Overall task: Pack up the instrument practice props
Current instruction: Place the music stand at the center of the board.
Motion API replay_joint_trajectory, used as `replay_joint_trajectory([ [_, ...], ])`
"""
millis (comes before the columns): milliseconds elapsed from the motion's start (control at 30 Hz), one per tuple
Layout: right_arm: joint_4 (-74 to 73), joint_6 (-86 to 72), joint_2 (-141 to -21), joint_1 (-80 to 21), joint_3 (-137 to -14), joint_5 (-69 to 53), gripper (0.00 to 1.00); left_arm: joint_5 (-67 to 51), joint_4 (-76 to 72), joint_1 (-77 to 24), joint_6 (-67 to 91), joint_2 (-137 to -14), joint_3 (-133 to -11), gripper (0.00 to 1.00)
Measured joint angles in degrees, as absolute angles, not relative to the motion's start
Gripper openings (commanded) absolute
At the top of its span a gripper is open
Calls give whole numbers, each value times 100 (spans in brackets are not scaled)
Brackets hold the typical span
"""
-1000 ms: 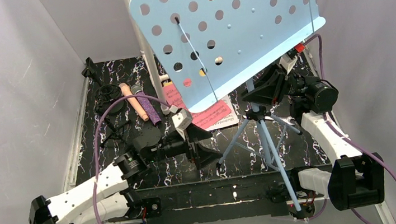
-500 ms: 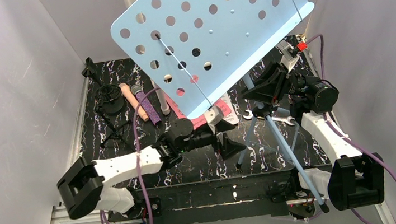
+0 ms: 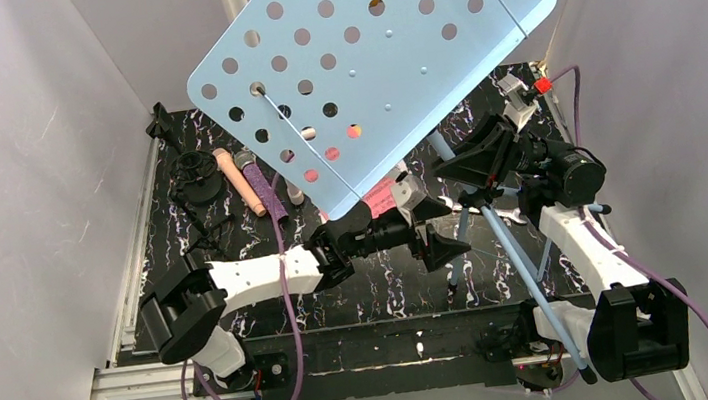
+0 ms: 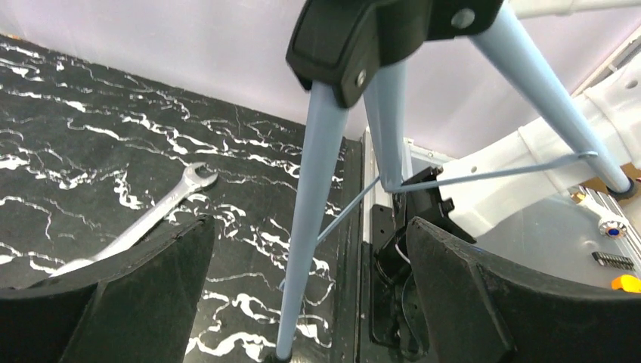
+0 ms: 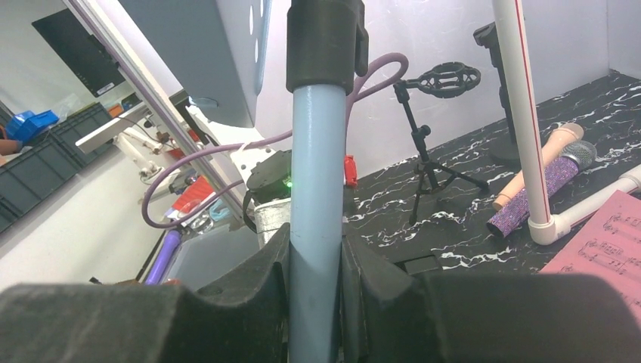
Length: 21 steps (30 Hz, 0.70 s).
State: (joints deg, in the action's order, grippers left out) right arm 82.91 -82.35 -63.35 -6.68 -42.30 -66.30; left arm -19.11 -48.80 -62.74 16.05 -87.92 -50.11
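Note:
The light-blue perforated music rack (image 3: 375,67) stands tilted, its top leaning left over the table. My right gripper (image 3: 482,159) is shut on its light-blue pole (image 5: 317,189) just below the black collar. My left gripper (image 3: 442,241) is open, and one tripod leg (image 4: 308,249) runs between its jaws without touching them. The peach microphone (image 3: 238,181) and purple glitter microphone (image 3: 268,194) lie side by side at the back left, beside the black mic tripod (image 3: 194,172). Pink sheet-music pages (image 3: 382,198) lie under the rack.
A silver wrench (image 4: 143,219) lies on the black marbled table (image 3: 380,283) near the tripod legs. White plastic pipes (image 5: 521,113) rise at the back. Grey walls close in left and right. The rack's long leg (image 3: 543,299) reaches past the table's near edge.
My left arm has swung right and forward until its open jaws straddle a tripod leg. The rack has tipped further left while my right gripper keeps its hold on the pole.

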Motion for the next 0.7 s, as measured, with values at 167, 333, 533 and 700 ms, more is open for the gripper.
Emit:
replay_joint_trajectory([
  [167, 8291, -8237, -6335, -666, -4219, -6611, 1, -1914, -5070, -6276, 1584, -9074, -5229, 96],
  [333, 8294, -8248, -6294, -668, -4136, -6486, 1, -1951, -5109, -6276, 1507, -9310, -5369, 87],
  [533, 8294, -8254, -6292, -666, -4132, -6477, 1, -2058, -5168, -6276, 1455, -9518, -5658, 75],
  [700, 8309, -8272, -6259, -666, -4056, -6372, 1, -2187, -5192, -6274, 1457, -9607, -5798, 46],
])
